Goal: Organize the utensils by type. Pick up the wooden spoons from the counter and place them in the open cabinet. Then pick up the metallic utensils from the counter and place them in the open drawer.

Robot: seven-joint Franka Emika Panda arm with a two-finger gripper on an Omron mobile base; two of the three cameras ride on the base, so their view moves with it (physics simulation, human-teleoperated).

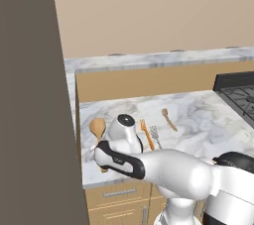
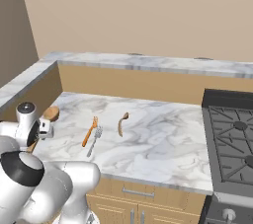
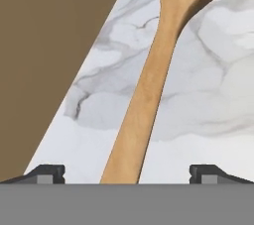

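Note:
The large wooden spoon [image 3: 149, 85] lies on the marbled counter [image 3: 208, 95], its handle running down between my gripper's [image 3: 127, 174] two dark fingertips [image 3: 47, 173], which stand wide apart on either side of it, open and holding nothing. Its oval bowl [image 1: 97, 128] shows at the counter's left end, beside my white hand [image 1: 124, 132]. A shorter curved wooden spoon [image 1: 169, 119] [image 2: 121, 123] lies farther right. The slim silver-grey fork [image 1: 155, 137] [image 2: 95, 139] rests between them. The open cabinet and open drawer are out of view.
An orange slim utensil [image 1: 145, 133] [image 2: 90, 130] lies right beside the fork. A tall dark-brown panel [image 1: 30, 95] walls off the counter's left end. A black stove [image 2: 232, 134] borders the counter on the right. Closed drawer fronts [image 1: 116, 196] sit below the counter edge.

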